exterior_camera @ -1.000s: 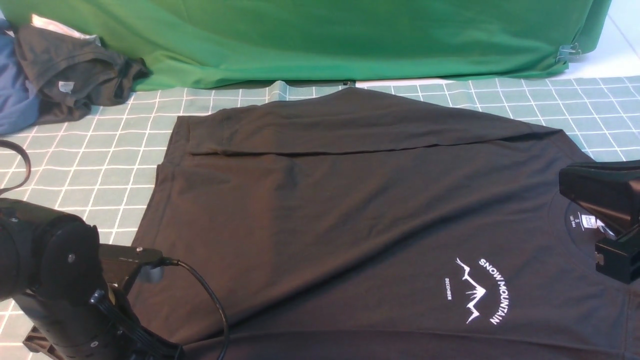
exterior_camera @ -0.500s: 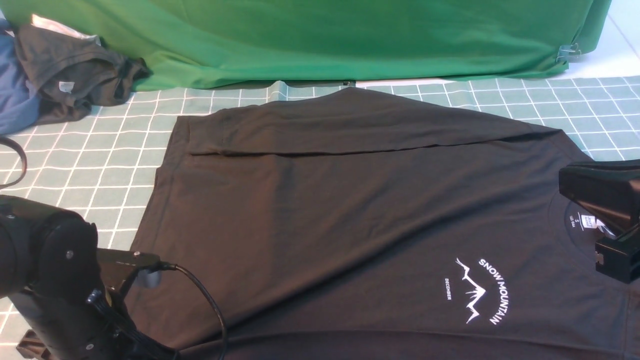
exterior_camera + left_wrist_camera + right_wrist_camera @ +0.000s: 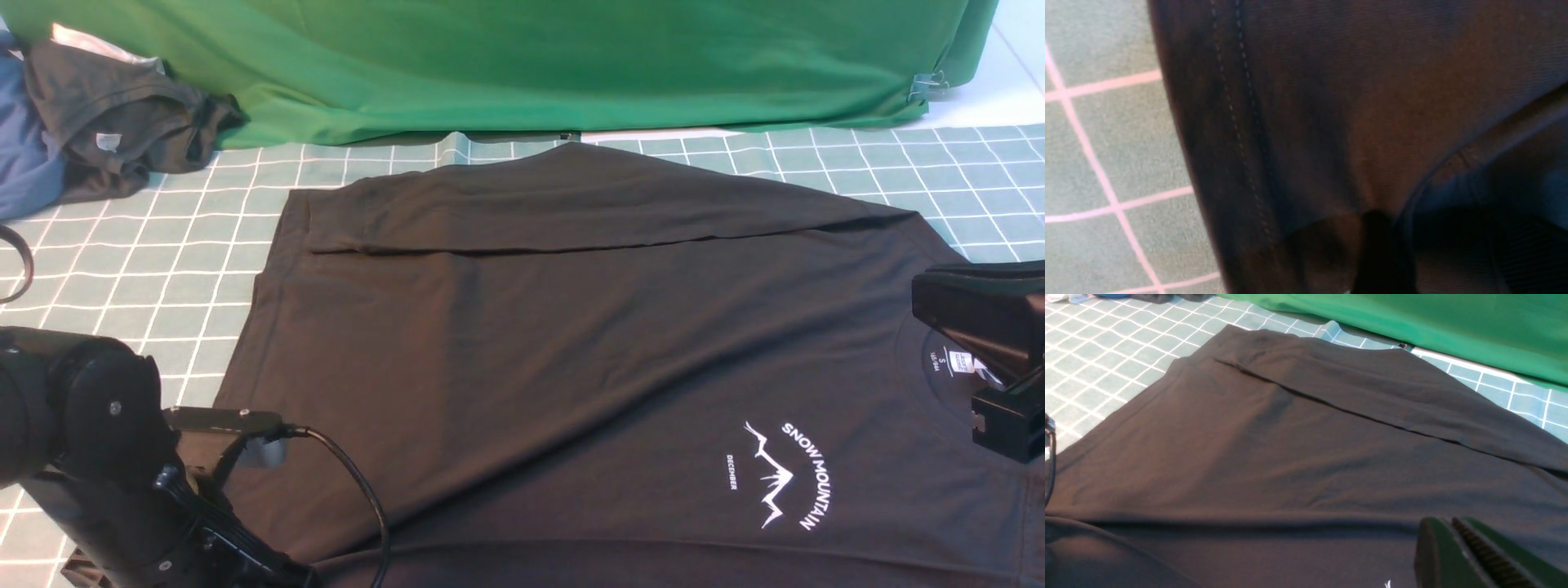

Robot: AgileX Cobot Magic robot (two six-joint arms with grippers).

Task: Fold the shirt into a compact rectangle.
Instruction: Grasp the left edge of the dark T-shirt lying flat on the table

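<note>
Left gripper (image 3: 1392, 261) has shifted rightward at the shirt (image 3: 571, 343)'s near-left hem (image 3: 1237, 122), its jaws partly open and closing; right gripper (image 3: 1457, 543) sits closed by the collar (image 3: 931, 384). Far side looks folded; next, probably, the near edge goes over.

- The left arm (image 3: 90, 441) sits low at the near left corner, its black wrist angled forward and down.
- The left gripper (image 3: 1376, 253) shows only as a dark blur in the left wrist view; its jaws are partly open and closing.
- The right arm (image 3: 984, 314) reaches in from the right edge.
- The right gripper (image 3: 1449, 528) has its jaws pressed together, with nothing visible between them.
</note>
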